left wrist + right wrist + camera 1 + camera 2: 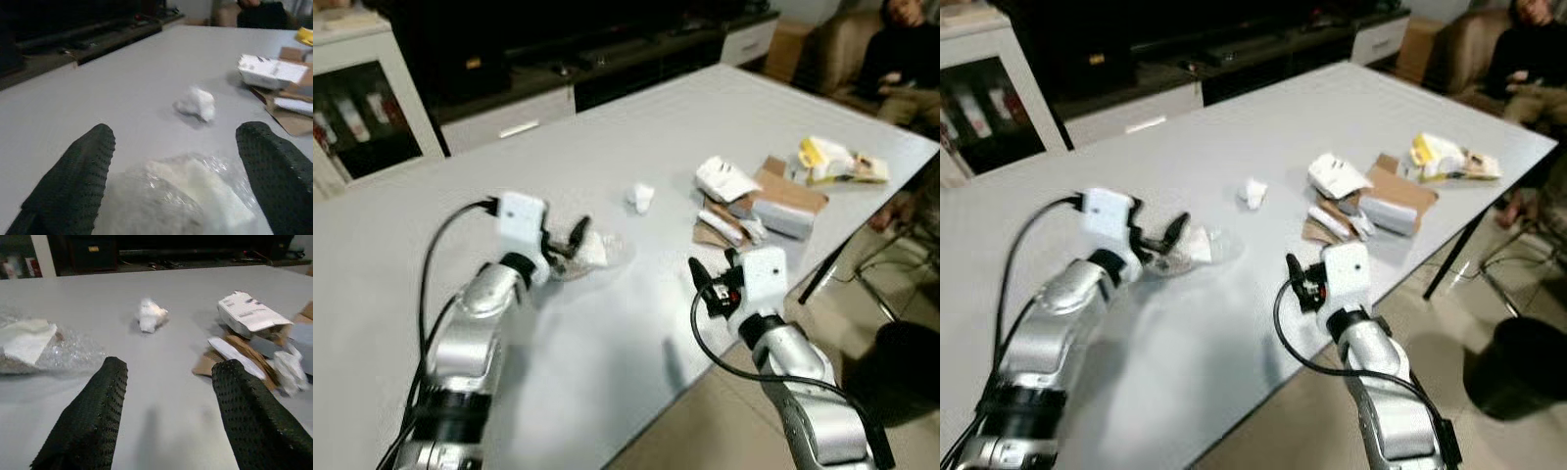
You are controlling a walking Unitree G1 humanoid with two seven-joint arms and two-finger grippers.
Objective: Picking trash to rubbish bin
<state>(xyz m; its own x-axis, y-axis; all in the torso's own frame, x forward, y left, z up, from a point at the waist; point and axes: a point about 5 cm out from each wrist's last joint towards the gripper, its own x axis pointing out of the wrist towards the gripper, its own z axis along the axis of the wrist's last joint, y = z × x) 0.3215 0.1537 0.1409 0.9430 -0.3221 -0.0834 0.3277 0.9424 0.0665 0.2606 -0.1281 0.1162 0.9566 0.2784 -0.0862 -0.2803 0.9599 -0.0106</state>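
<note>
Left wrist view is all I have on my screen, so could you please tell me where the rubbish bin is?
Observer: A dark rubbish bin stands on the floor off the table's right edge, near the robot's right arm.
Operator: Thank you. What is the right gripper doing?
Observer: The right gripper hovers open over the table's near edge, holding nothing.
Operator: Is there more trash than the white wad and box I can see?
Observer: Yes, a yellow and white packet lies near the far right corner, beyond the cardboard pile.
Operator: And is my left gripper on the plastic wrap?
Observer: The left gripper is open, its fingers either side of the plastic wrap.
</note>
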